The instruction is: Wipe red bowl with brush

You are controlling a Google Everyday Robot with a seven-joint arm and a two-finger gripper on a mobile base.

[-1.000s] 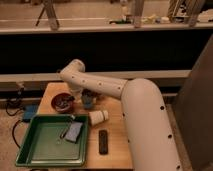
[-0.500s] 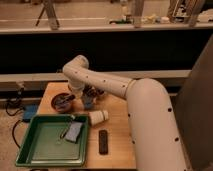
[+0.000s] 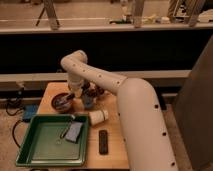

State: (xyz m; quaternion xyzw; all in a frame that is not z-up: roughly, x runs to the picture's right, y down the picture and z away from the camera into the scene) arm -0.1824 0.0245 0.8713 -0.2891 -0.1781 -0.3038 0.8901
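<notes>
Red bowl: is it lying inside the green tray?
No, the red bowl sits on the table behind the green tray, with the gripper at its right rim.

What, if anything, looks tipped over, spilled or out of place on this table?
One thing: the white cup lies on its side on the wooden table, just off the green tray's upper right corner, rather than standing. Nothing looks spilled. The gripper hangs at the right edge of the red bowl.
</notes>
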